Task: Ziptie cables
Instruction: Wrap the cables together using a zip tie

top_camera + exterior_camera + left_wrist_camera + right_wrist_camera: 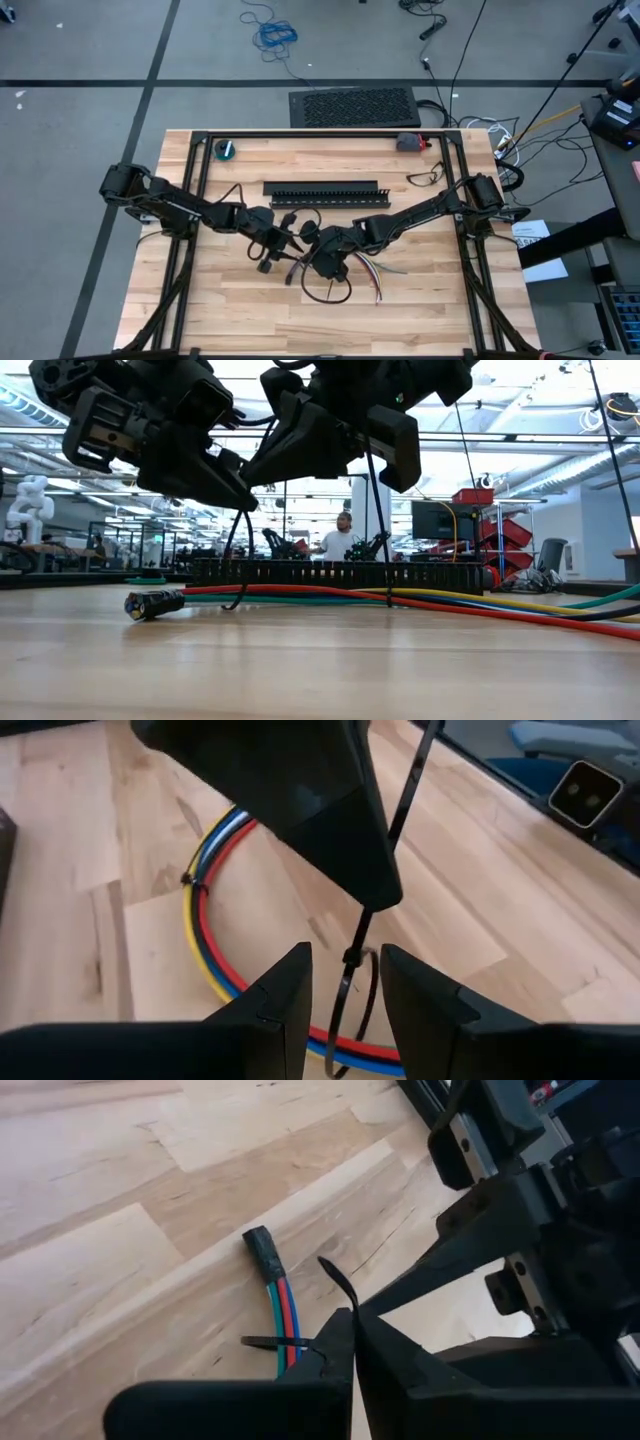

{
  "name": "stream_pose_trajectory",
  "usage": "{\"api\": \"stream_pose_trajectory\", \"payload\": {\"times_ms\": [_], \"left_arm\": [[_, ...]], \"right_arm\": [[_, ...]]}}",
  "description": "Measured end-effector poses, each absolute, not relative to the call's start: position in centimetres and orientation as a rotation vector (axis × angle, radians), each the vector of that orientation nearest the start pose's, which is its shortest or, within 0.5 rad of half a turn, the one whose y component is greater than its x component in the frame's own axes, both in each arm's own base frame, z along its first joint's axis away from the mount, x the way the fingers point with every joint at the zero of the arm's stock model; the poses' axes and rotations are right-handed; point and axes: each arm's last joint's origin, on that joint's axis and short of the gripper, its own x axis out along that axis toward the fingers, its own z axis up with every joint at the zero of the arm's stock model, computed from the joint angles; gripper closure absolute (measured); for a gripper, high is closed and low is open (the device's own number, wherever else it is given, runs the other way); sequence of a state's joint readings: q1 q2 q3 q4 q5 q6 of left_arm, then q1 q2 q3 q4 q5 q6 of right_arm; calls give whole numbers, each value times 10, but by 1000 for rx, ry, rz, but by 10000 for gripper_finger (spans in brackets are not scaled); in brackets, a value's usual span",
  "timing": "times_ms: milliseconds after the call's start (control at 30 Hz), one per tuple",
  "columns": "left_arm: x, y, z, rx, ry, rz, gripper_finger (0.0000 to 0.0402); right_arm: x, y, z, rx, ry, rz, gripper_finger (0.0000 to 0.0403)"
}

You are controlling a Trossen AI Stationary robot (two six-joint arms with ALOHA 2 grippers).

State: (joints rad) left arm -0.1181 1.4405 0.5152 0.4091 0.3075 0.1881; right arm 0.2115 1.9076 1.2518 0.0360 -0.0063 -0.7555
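Wooden tabletop, mid-board: the cables (205, 925) lie curved, a ziptie (350, 995) looped round them. The right gripper (352, 1342) pinches its tail; the left gripper (345, 995) brackets the head, parted. Pull straight and steadily.

Right arm hides part of the cables (372, 276).

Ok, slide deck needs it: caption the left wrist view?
Left gripper open around a looped ziptie held by the right gripper above the cables.

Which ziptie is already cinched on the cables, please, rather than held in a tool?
The small ziptie wrapped tight round the cables at their bend. The other ziptie is an open loop whose strip runs up between the tools.
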Motion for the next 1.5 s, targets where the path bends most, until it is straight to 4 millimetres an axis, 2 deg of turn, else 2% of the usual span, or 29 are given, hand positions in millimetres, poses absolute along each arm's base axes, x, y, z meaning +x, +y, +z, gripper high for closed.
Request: {"api": "stream_pose_trajectory", "payload": {"times_ms": [433,633,867,933,1167,1367,1500], "left_arm": [[269,-42,157,88,484,-518,295],[270,-42,155,88,492,-519,324],[269,-40,155,78,496,-534,384],[269,-39,155,73,492,-560,390],[271,-38,151,174,485,-565,391],[275,-36,136,236,504,-584,391],[277,-37,132,261,489,-607,392]], "right_arm": [[409,87,197,-805,476,421,403],[409,87,197,-802,476,421,403],[409,87,197,-796,485,422,403],[409,87,197,-797,486,419,403],[406,88,199,-842,545,287,403],[398,98,211,-892,562,167,402],[396,97,217,-907,568,100,402]]}}
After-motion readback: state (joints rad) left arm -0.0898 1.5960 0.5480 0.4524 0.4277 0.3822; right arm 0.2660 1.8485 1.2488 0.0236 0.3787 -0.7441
